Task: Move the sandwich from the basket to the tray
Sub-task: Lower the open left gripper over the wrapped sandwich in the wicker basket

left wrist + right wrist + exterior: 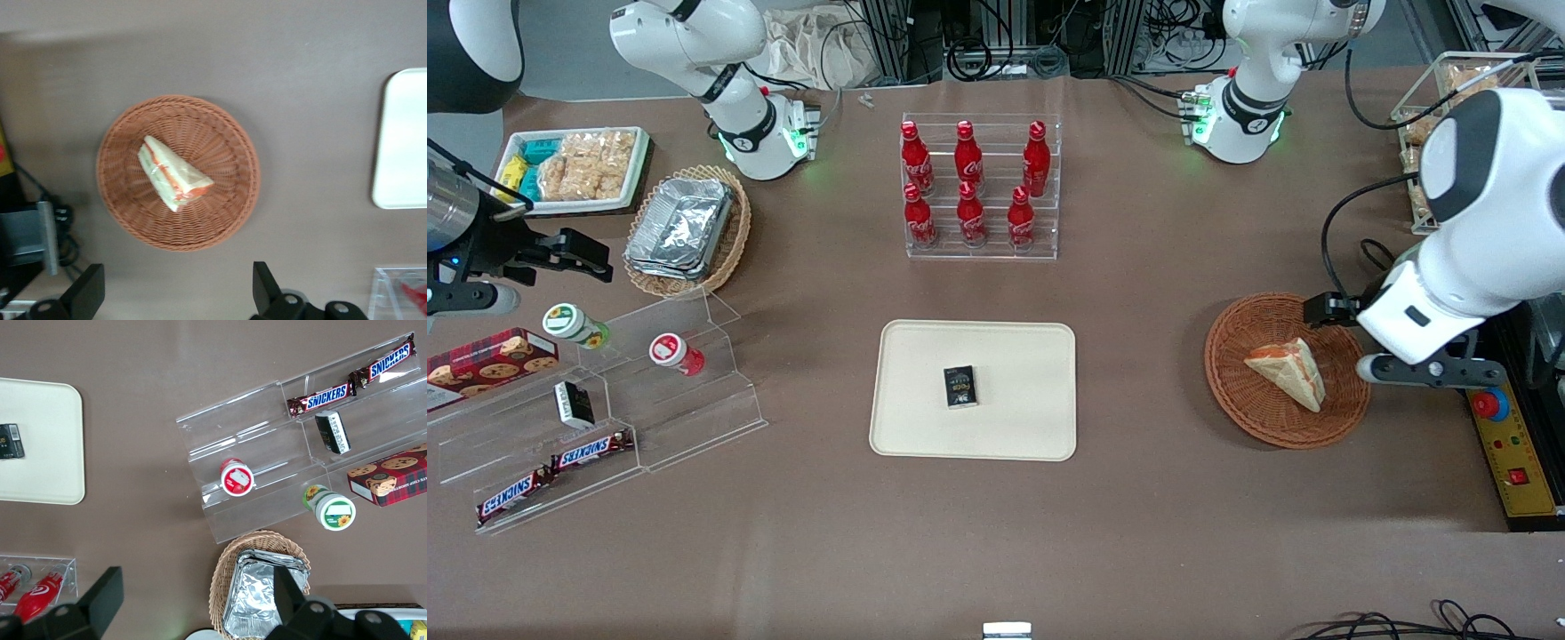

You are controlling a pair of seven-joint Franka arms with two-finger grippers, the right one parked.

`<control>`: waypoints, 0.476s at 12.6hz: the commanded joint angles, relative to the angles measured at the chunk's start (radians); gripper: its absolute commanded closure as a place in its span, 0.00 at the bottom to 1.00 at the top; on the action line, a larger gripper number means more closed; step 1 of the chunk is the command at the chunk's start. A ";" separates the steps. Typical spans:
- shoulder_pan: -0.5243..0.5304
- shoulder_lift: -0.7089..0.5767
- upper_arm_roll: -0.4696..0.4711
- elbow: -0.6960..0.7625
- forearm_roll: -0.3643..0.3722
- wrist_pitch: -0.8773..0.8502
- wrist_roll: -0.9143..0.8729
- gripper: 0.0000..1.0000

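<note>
The sandwich [1289,369], a pale bread wedge with orange and green filling, lies in the round reddish-brown basket [1227,373] toward the working arm's end of the table. The left gripper [1343,311] hovers high above the basket's rim, open and empty. In the left wrist view the gripper [177,293] has its black fingers [267,290] spread wide, apart from the basket [227,133] and the sandwich [172,172]. The cream tray [1014,356] lies mid-table and also shows in the left wrist view [400,140]. A small black packet [960,387] lies on it.
An acrylic rack of red cola bottles [978,187] stands farther from the front camera than the tray. A yellow control box [1507,444] sits beside the basket. A tan basket of foil containers [685,227] and an acrylic snack shelf [605,400] stand toward the parked arm's end.
</note>
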 commanded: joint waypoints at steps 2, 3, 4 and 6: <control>0.037 0.016 0.003 0.035 -0.048 -0.031 0.024 0.00; 0.035 0.021 0.003 0.035 -0.039 -0.029 0.024 0.00; 0.034 0.032 0.003 0.028 -0.015 -0.031 -0.008 0.00; 0.031 0.038 -0.001 -0.012 0.083 0.012 -0.091 0.00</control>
